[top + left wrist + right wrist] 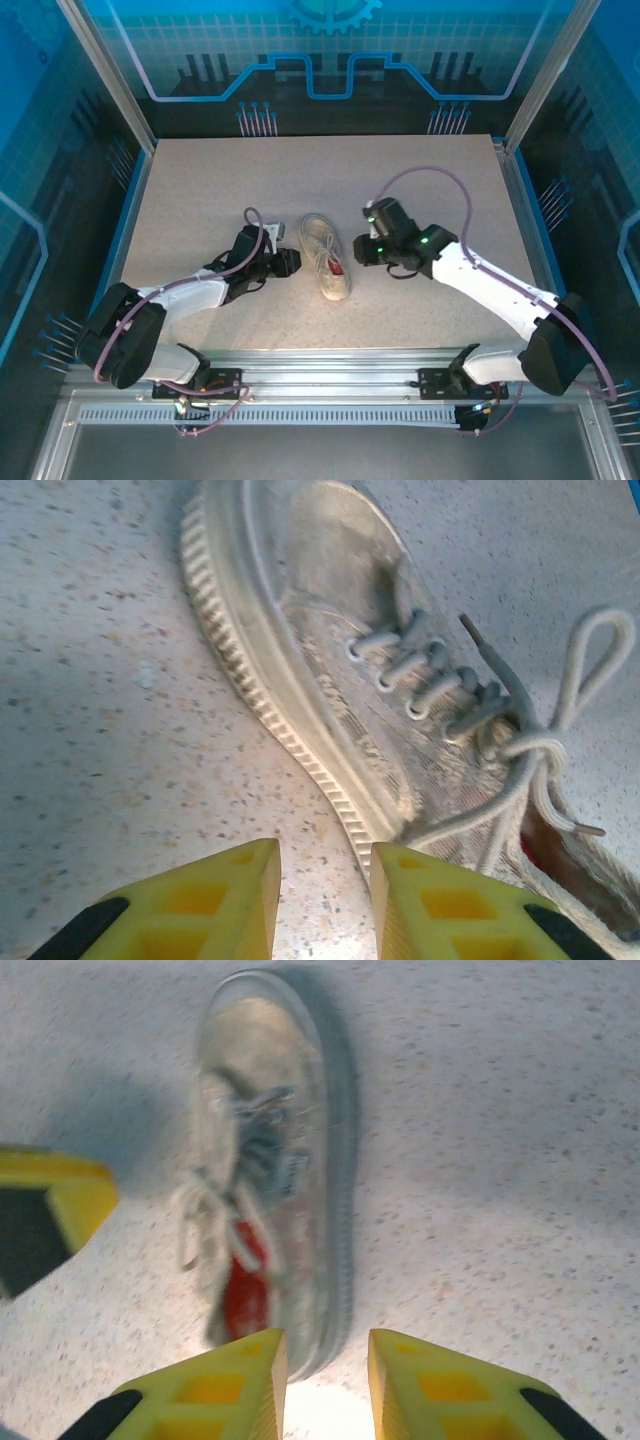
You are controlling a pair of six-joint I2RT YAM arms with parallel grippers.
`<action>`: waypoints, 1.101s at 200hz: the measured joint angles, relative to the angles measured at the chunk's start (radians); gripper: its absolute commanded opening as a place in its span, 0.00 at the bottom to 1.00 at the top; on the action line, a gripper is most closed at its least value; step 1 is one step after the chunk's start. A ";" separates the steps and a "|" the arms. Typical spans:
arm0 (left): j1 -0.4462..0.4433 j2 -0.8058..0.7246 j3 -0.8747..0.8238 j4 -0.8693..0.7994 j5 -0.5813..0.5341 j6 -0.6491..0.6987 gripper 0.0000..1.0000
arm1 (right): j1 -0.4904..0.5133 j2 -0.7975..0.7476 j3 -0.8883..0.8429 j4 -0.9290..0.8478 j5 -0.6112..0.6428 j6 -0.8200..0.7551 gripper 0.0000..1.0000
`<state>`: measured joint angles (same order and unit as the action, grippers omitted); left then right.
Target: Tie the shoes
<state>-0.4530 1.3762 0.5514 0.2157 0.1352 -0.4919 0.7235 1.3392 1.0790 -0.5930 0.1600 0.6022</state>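
Whitish-grey, your sneaker [325,258] lies on the table [200,190], toe away from the bases and laces [540,745] knotted, between your left gripper [293,262] and right gripper [362,248], both slightly parted, holding nothing.

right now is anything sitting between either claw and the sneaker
Nothing visible does. In the top view the left claw sits at one side of the sneaker and the right claw at the other, with bare table in the short gaps. The laces lie on the sneaker itself, not across either approach.
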 measured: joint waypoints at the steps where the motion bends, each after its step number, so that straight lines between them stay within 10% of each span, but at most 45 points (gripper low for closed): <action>1: 0.001 0.000 0.000 -0.001 0.000 0.000 0.29 | 0.006 0.002 0.004 -0.003 0.004 0.002 0.25; 53: 0.077 0.000 0.000 -0.042 0.050 -0.004 0.28 | 0.255 0.391 0.314 -0.139 0.122 0.125 0.26; 220: 0.134 -0.076 -0.033 -0.134 0.098 0.062 0.28 | 0.256 0.602 0.422 -0.183 0.178 0.238 0.32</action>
<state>-0.3195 1.3003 0.5186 0.0818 0.2333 -0.4297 0.9791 1.9415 1.5013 -0.7757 0.3378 0.8398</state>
